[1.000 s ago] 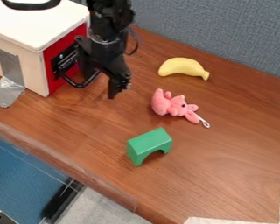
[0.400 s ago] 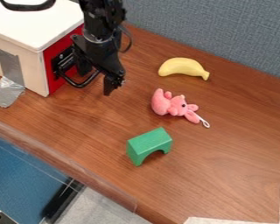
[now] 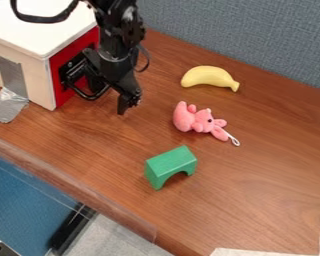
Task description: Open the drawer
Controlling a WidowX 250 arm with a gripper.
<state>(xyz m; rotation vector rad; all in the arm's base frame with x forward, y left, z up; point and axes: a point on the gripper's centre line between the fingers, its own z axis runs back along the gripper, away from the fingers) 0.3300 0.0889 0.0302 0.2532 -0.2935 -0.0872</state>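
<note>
I'm working the drawer (image 3: pixel 70 68): it's sitting in the red front (image 3: pixel 59 95) of the white-topped box (image 3: pixel 46 25), at the bench's (image 3: pixel 256 165) upper-left end, looking shut to me. Its black handle (image 3: pixel 88 97) is looping out of that front, outer bar running roughly parallel to the red face.

Key relation: handle is lying just left of and beside my gripper (image 3: pixel 124 103), which is hanging on the outer side, tip angling down. Touching or hooked, I can't tell; open or closed, can't tell either, dark on dark. One arm, so no choosing sides.

Pull direction, my call: straight off the red face, so toward the picture's lower right. I'm judging that the gripper is needing a hold behind the bar first; pulling without one is risking a slip off, or dragging the whole box.

Going outward: the pink toy (image 3: pixel 197 118) is lying roughly in line with that pull, well apart from the handle, so I'm reading decent room. Banana (image 3: pixel 210 77) is resting nearer the back partition (image 3: pixel 243 40), green block (image 3: pixel 171 165) is standing toward the bench's front edge. Both are sitting off the path.
</note>
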